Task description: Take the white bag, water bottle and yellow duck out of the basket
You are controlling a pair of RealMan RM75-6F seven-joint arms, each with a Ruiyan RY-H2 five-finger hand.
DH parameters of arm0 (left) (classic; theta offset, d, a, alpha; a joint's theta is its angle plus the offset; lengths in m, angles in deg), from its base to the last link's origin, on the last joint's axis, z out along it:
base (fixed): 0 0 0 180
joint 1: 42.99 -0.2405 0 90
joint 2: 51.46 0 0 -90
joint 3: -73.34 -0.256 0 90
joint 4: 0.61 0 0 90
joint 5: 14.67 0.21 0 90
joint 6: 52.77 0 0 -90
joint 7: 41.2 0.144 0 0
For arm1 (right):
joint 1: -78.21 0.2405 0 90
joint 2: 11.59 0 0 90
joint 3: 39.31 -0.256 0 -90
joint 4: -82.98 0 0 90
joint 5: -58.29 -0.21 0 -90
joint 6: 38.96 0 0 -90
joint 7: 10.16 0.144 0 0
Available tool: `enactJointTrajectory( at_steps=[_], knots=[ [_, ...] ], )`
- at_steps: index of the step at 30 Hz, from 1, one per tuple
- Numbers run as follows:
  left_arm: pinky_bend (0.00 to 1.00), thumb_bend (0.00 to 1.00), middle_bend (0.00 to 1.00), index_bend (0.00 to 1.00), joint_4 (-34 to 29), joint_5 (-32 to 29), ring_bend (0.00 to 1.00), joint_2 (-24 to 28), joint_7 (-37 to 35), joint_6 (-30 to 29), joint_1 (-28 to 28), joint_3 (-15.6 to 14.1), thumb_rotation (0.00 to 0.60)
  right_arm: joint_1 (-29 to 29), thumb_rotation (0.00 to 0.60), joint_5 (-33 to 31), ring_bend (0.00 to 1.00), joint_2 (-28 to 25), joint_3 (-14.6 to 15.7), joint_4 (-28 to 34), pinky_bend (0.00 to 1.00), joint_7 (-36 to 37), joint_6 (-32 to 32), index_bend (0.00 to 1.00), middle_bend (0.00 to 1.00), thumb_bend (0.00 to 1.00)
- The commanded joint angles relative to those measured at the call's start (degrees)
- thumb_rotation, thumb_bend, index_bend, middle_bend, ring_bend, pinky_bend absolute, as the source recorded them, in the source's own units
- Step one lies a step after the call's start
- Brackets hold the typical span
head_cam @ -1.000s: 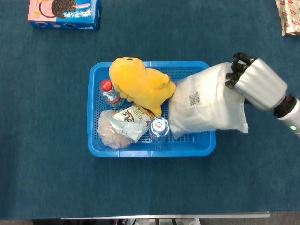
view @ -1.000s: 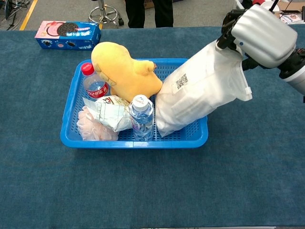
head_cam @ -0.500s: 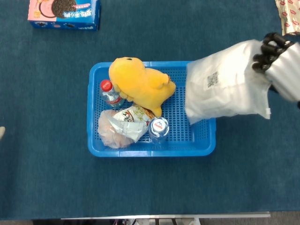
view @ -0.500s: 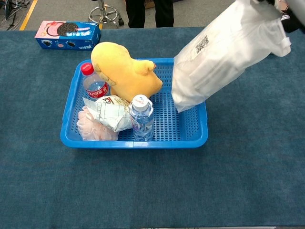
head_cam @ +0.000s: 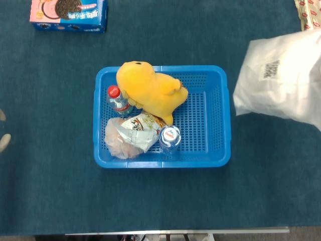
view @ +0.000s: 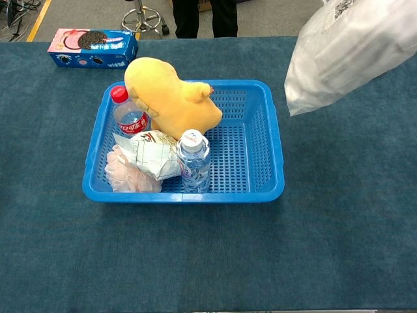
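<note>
The white bag [head_cam: 283, 78] hangs in the air to the right of the blue basket [head_cam: 216, 115], clear of its rim; in the chest view the white bag [view: 345, 55] is high at the upper right. My right hand holding it is hidden behind the bag or lies past the frame edge. The yellow duck [head_cam: 150, 90] lies in the basket's back left. Beside it is a red-capped water bottle [head_cam: 117, 99]. A blue-labelled bottle [head_cam: 170, 137] stands at the front. Two pale fingertips of my left hand [head_cam: 3, 140] show apart at the far left edge, holding nothing.
A crumpled snack packet [head_cam: 136, 131] and a pinkish mesh bath puff also lie in the basket. A pink and blue biscuit box [head_cam: 67, 14] sits at the back left. A patterned packet [head_cam: 308, 15] is at the back right corner.
The white bag has been lifted out of the basket and carried up and to the right. The right hand has left the frames. Pale fingertips have appeared at the left edge.
</note>
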Motion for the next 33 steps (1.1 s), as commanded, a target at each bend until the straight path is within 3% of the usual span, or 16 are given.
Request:
enactJointTrajectory(
  at_steps=[1, 5, 9, 12, 21, 33],
  knots=[
    [0.46, 0.17, 0.34, 0.49, -0.04, -0.18, 0.25, 0.04, -0.01, -0.21, -0.21, -0.04, 0.6, -4.17, 0.6, -2.14, 0.7, -5.48, 3.6, 5.48, 0.49, -4.68, 3.48, 0.99, 0.91, 0.17],
    [0.46, 0.17, 0.34, 0.49, -0.1, -0.18, 0.25, 0.18, -0.13, -0.47, -0.42, -0.14, 0.6, -8.24, 0.6, -7.08, 0.56, -13.04, 7.07, 15.74, 0.48, -11.9, 9.16, 0.78, 0.74, 0.01],
    [0.46, 0.17, 0.34, 0.49, -0.06, 0.0, 0.25, 0.14, -0.05, -0.31, -0.27, -0.21, 0.6, -9.63, 0.6, -10.87, 0.38, -16.92, 8.0, 21.34, 0.42, -14.42, 12.71, 0.49, 0.51, 0.0],
    [0.46, 0.17, 0.34, 0.49, -0.11, 0.02, 0.25, 0.08, -0.01, -0.38, -0.24, -0.15, 0.6, -9.9, 0.6, -11.13, 0.3, -17.92, 7.73, 22.65, 0.39, -13.76, 13.39, 0.38, 0.41, 0.0],
    [0.46, 0.17, 0.34, 0.49, 0.31, -0.38, 0.25, -0.12, -0.4, -0.28, -0.41, -0.25, 0.6, -8.02, 0.6, -6.08, 0.26, -16.0, 4.91, 21.56, 0.38, -5.41, 12.52, 0.36, 0.36, 0.0],
    [0.46, 0.17, 0.34, 0.49, 0.82, -0.54, 0.25, -0.08, -1.43, -0.73, -0.79, -0.29, 0.6, 4.82, 0.6, -1.37, 0.25, -5.93, 2.11, 15.42, 0.38, 3.34, 27.35, 0.36, 0.36, 0.0]
  ],
)
